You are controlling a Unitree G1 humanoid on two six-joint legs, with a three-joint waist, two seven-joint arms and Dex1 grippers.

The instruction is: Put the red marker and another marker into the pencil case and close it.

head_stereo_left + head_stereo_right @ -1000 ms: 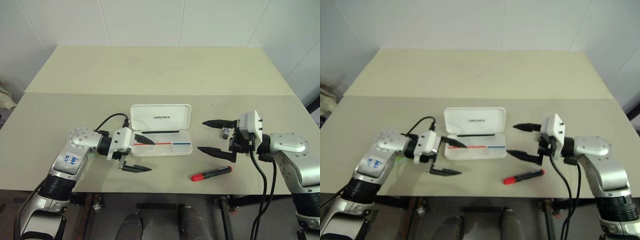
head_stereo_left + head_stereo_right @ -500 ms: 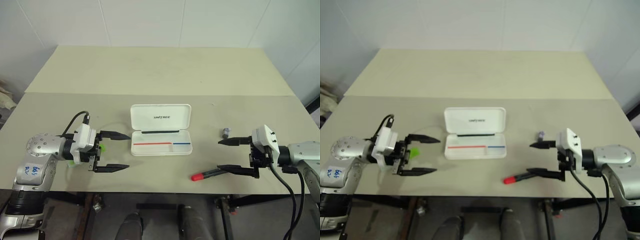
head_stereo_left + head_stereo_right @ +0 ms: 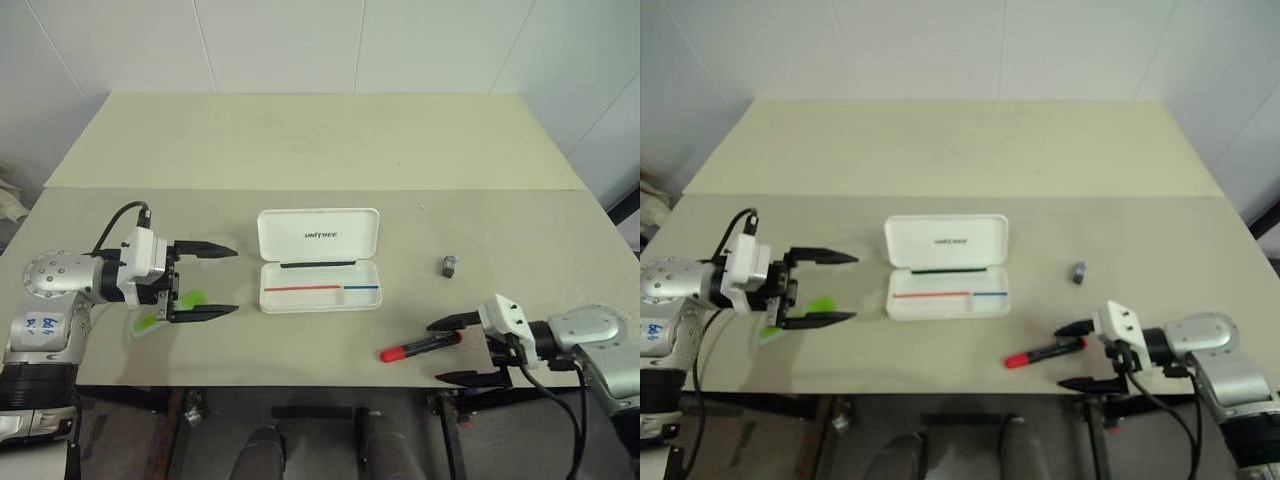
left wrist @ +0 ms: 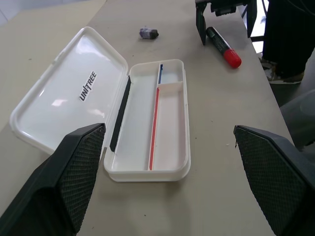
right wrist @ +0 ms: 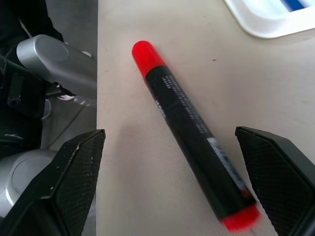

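The left arm reaches in from the table's left edge, its forearm roughly level, and the left gripper [image 3: 205, 281] points rightward toward the pencil case [image 3: 320, 261], fingers spread wide with nothing between them. The light green marker [image 3: 172, 309] lies on the table under and just behind those fingers, partly hidden by the wrist. The right arm sits low at the table's near right corner, and the right gripper [image 3: 451, 350] points leftward and slightly down, jaws also fully apart and empty. The red marker [image 3: 421, 347] lies on the table near the front edge, its dark barrel end between the right fingers (whether a finger touches it cannot be told). The case lies open mid-table, lid flat behind the tray, red and blue stripes visible inside. A small dark cap-like object [image 3: 449, 265] sits right of the case. The surface is a pale beige table [image 3: 320, 150] against white wall panels [image 3: 300, 40].
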